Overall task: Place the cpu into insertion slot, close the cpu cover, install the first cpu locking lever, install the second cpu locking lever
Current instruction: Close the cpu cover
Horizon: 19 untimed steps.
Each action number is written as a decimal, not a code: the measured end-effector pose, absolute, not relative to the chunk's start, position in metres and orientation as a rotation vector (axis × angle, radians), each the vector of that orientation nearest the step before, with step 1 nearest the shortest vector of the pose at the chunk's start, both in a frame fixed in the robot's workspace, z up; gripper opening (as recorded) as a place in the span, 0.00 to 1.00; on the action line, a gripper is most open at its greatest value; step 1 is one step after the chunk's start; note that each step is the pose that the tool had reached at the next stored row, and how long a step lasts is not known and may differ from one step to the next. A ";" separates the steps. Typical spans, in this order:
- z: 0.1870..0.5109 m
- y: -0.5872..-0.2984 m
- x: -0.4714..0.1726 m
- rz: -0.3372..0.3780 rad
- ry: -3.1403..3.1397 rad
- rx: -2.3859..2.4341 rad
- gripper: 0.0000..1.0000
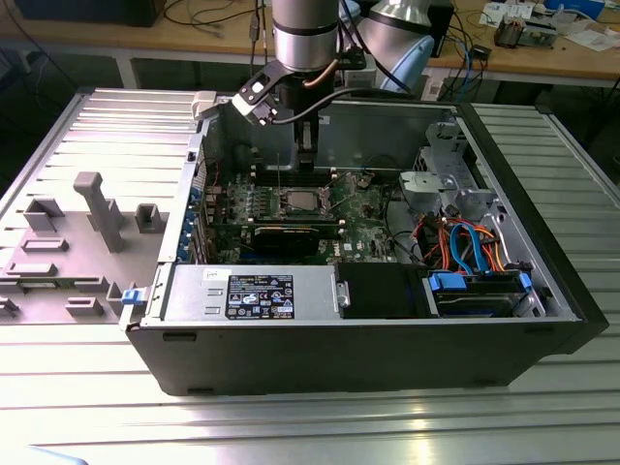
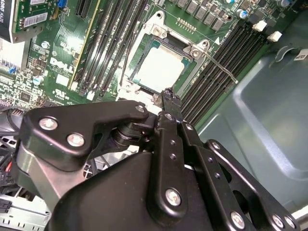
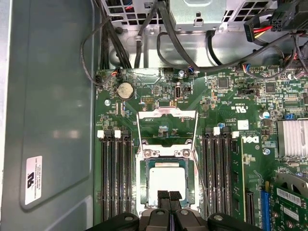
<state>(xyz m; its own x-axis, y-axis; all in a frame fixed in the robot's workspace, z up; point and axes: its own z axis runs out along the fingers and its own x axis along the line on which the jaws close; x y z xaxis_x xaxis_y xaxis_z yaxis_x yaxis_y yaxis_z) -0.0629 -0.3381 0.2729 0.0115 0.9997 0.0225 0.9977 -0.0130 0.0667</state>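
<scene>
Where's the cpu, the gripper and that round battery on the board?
cpu (image 3: pixel 167 179): first wrist view, centre of its silver top.
gripper (image 3: pixel 169 196): first wrist view, between its black fingertips.
round battery (image 3: pixel 125 90): first wrist view, middle of its face.

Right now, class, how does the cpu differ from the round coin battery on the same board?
The cpu is square; the coin battery is round. The cpu is larger than the coin battery. The cpu lies by the claw, between memory slots; the coin battery sits farther off, nearer the cables. Both are flat, silvery and on the green board.
</scene>
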 end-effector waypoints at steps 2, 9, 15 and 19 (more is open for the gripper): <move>0.273 -0.338 -0.063 0.098 2.185 2.211 0.11; 0.273 -0.338 -0.059 0.097 2.184 2.212 0.11; 0.273 -0.338 -0.052 0.071 2.196 2.223 0.11; 0.273 -0.338 -0.050 0.063 2.196 2.223 0.11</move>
<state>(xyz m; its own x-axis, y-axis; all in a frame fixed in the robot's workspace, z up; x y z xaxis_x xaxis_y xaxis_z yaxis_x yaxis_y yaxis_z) -0.0501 -0.3379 0.2728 0.0122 0.9998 0.0174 0.9991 -0.0129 0.0398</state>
